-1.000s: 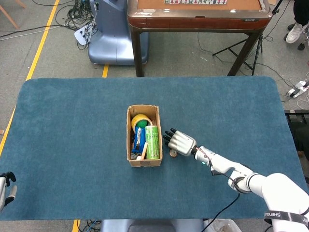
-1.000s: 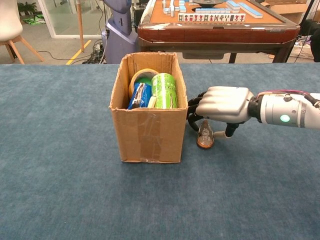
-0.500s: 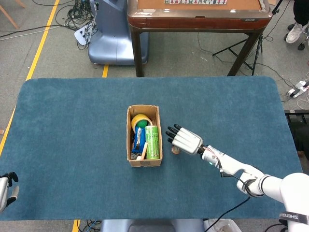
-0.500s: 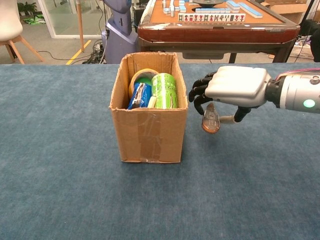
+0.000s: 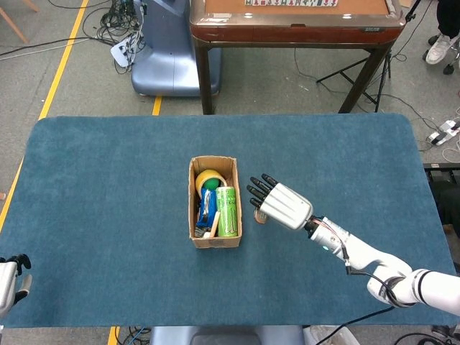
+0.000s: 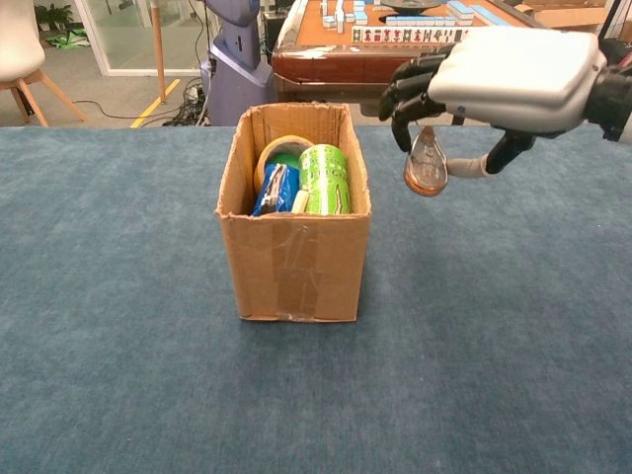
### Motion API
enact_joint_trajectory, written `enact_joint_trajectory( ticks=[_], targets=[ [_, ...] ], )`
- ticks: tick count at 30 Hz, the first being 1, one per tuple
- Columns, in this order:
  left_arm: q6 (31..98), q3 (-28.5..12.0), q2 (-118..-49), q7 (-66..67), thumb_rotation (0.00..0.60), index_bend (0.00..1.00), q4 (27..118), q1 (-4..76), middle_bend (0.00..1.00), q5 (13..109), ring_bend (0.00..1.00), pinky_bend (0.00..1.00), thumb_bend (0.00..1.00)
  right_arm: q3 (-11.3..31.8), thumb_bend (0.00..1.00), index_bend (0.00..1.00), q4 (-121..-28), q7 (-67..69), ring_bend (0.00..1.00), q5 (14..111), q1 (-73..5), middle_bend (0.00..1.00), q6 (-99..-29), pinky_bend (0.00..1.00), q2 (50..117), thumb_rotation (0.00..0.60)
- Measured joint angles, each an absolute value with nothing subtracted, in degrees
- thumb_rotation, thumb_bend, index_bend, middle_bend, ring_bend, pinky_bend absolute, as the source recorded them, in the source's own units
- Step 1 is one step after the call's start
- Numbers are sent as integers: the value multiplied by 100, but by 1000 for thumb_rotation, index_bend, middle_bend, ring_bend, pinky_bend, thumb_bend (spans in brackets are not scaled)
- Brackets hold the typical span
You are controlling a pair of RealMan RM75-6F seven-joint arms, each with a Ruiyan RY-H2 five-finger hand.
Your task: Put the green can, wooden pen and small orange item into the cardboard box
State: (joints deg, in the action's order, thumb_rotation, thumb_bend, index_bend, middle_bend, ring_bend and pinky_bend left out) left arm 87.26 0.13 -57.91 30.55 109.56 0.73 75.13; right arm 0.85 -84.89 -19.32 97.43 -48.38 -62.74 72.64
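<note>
Small orange item (image 6: 427, 166) now hangs in the air, pinched under the right hand (image 6: 499, 81), to the right of the cardboard box (image 6: 294, 260) and about level with its rim. One second earlier it stood on the blue worktop (image 6: 148, 375) just beside the box; it has since been lifted clear of the surface. The right hand's fingers are curled around it. The green can (image 6: 324, 179) already stands inside the box, among other contents. The wooden pen cannot be picked out with certainty among them.

Judgement: the lift is complete; the item must next travel left over the box opening and be released.

The left hand (image 5: 8, 282) sits at the worktop's near left edge, holding nothing, fingers apart.

No brand or label is legible on any task item.
</note>
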Motion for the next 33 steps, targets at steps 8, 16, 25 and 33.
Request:
enact_joint_trajectory(
  ticks=[8, 16, 25, 33],
  targets=[
    [8835, 16, -5777, 2890, 600, 490, 10912, 29, 540, 7669, 451, 590, 372, 499, 339, 528, -8745, -2124, 126, 9584, -4989, 226, -6171, 238, 7344, 600],
    [8913, 30, -5700, 2753, 600, 490, 10927, -31, 540, 7772, 451, 590, 372, 793, 355, 529, -8414, -2190, 126, 9317, -5300, 226, -5829, 237, 7961, 600],
    [8992, 30, -5624, 2616, 600, 490, 10936, -86, 540, 7866, 451, 590, 372, 975, 20, 243, -7653, -2097, 126, 9173, -5573, 226, -5726, 237, 8772, 600],
    [8994, 31, -5617, 2582, 600, 490, 10926, -108, 540, 7912, 451, 590, 372, 1019, 0, 163, -7645, -2154, 126, 9123, -5498, 226, -5960, 237, 8752, 600]
  ],
)
